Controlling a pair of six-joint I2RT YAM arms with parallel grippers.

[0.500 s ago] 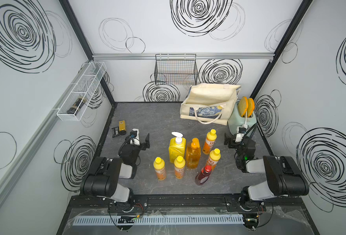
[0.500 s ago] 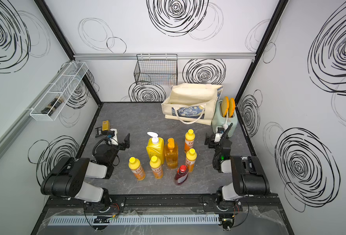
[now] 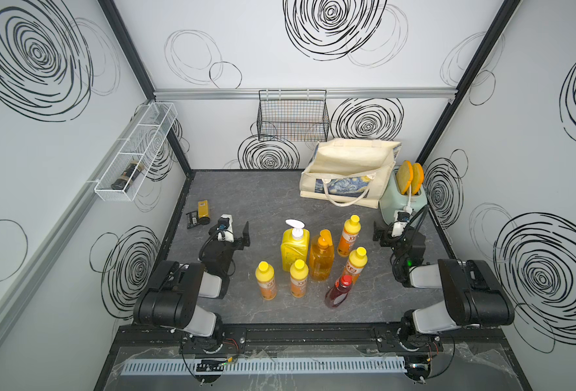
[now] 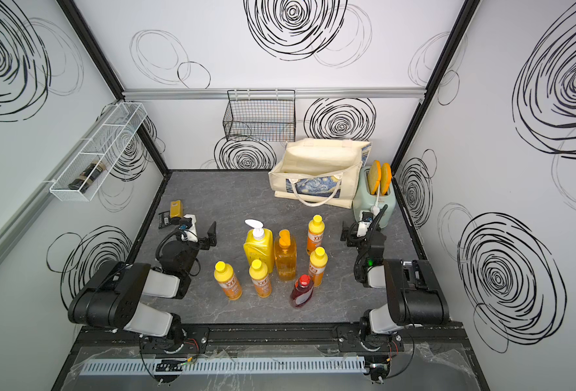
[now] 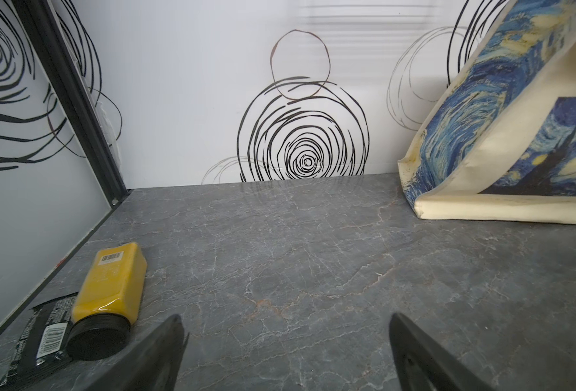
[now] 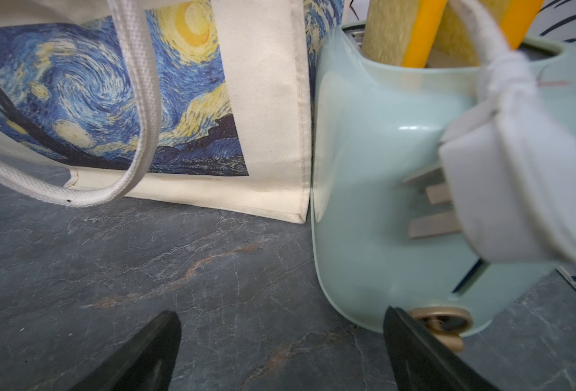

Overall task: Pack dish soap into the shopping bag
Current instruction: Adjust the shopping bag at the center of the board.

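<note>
In both top views the dish soap is standing bunched mid-table. A yellow pump bottle (image 3: 294, 252) is sitting just beside an amber pump bottle (image 3: 321, 259), with orange bottles (image 3: 348, 237) dotted around them and a dark-red bottle (image 3: 338, 292) nearest the front. The shopping bag (image 3: 347, 169) is sitting open at the back right, well apart from the bottles.

The left gripper (image 3: 237, 235) and right gripper (image 3: 386, 233) are flanking the cluster, both spread wide and carrying nothing.

I'm guessing the bottles are weighing a fair bit and feeling slick. The slim orange ones are looking easiest to pinch mid-body. The pump heads are looking likely to give under a squeeze. The bag is looking soft and liable to sag.

A toaster (image 3: 403, 199) is crowding the bag's right side, and a wire basket (image 3: 293, 116) is hanging on the wall behind.

In the left wrist view the jaws are gaping over bare table (image 5: 279, 254). A yellow bottle (image 5: 110, 281) is lying against a black packet (image 5: 42, 338) by the wall.

In the right wrist view the jaws are again gaping and empty. The bag's handle (image 6: 144, 101) is drooping down its front, and the toaster's plug (image 6: 516, 169) is dangling close by, so both are looking like snag risks.
</note>
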